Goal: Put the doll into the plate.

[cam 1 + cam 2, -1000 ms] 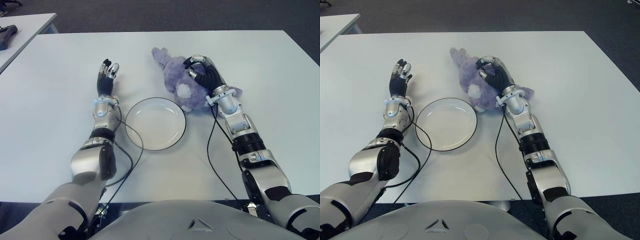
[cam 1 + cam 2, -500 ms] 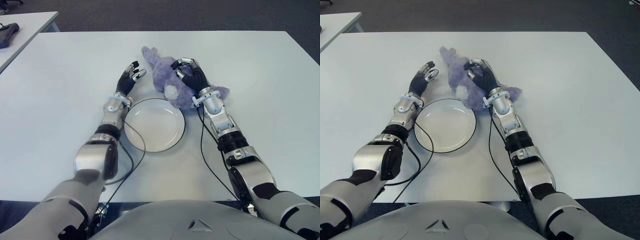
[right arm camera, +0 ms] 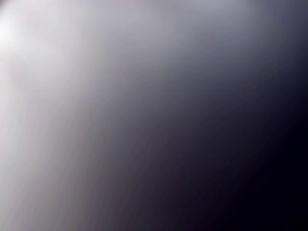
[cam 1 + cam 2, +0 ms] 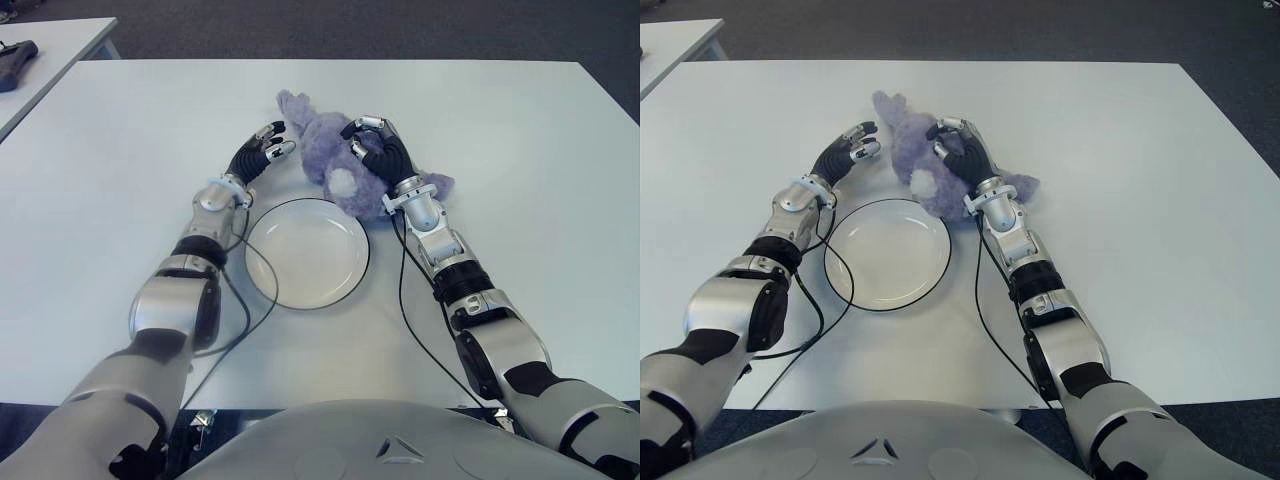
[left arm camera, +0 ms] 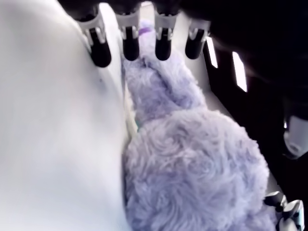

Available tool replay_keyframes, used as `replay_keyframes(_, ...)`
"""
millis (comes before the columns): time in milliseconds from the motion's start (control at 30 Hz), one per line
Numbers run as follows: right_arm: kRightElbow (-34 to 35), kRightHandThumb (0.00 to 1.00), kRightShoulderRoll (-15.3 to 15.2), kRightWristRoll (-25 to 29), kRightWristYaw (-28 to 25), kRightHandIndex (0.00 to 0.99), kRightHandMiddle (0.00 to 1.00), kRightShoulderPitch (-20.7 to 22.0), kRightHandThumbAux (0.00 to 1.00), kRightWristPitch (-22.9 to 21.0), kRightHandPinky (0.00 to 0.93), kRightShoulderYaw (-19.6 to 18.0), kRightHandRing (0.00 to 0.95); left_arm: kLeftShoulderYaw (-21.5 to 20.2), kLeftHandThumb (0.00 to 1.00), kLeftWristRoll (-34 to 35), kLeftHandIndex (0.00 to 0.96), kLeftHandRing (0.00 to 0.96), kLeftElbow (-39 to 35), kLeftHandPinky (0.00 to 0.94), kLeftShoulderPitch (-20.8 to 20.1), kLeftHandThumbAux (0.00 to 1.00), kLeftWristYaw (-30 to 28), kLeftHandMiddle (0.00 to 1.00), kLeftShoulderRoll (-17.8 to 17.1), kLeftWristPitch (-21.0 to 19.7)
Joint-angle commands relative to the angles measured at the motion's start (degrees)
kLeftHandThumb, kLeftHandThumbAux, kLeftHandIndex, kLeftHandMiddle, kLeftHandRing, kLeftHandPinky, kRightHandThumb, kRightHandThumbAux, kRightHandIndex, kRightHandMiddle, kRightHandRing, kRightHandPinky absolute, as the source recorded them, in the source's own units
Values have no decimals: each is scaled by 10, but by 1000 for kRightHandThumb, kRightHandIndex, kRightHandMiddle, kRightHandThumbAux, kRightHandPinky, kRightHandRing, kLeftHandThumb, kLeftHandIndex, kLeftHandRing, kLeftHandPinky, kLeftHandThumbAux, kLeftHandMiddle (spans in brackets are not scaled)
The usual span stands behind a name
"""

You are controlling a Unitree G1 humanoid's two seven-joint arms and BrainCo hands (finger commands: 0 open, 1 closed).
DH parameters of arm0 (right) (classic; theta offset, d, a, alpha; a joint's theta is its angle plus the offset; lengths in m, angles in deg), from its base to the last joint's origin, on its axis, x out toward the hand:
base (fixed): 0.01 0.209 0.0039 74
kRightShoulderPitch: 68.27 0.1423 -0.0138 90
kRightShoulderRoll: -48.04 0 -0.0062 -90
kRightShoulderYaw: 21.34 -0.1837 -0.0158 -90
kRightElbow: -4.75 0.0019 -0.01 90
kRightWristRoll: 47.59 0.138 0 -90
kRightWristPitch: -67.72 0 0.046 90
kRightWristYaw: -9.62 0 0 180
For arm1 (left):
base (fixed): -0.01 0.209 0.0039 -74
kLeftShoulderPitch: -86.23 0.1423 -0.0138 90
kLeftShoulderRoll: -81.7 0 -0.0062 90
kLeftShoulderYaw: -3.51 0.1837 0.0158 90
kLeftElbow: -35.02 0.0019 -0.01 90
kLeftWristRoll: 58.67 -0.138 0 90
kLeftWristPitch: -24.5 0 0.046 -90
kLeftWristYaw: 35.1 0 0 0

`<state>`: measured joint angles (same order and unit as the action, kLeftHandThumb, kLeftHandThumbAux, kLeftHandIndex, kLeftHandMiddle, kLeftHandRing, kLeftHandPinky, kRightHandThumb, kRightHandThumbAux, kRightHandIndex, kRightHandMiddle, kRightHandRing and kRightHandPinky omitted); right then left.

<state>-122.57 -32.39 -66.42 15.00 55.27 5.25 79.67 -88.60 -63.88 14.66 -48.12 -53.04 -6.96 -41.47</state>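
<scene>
Doll (image 4: 340, 160): a purple plush toy lying on the white table (image 4: 520, 200), just beyond the plate (image 4: 307, 250) at about its 1 o'clock, overlapping or just touching the far rim; which of the two cannot be told. One long ear or limb points toward 11 o'clock from the body, and a pale round patch faces the plate.

Right hand (image 4: 380, 150): placed on top of the doll's body, its dark fingers (image 4: 366, 125) curled down over the plush so that the toy lies under the palm and between the fingertips. The right wrist view shows only a featureless grey blur, so how firmly the fingers close cannot be told from it.

Left hand (image 4: 258, 155): at the plate's 11 o'clock and the doll's 9 o'clock. Its fingers (image 5: 130, 45) are extended side by side, holding nothing. In the left wrist view the fingertips sit just beside the doll's narrow end, with the bulk of the plush (image 5: 192, 173) lying beyond the palm; whether they touch the fur cannot be told.

Plate: white with a dark rim, bare inside, lying between the two forearms.
</scene>
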Motion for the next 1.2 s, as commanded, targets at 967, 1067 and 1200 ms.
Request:
replay_keyframes(967,-90,706,0,-7,18,440,861,13,715,12,845,9,860,69,0,-65,1,53,16,85,-18,480,40,46,-26,7)
replay_keyframes(1067,-94,707,-2,-15,33,440,861,20,714,10,846,11,858,81,0,-76,5,63,15,93,-21,511,41,51,-22,12)
replay_keyframes(1200,-96,710,-3,-20,47,440,860,24,713,9,853,12,855,105,0,-103,12,73,14,98,-23,542,60,56,-24,22)
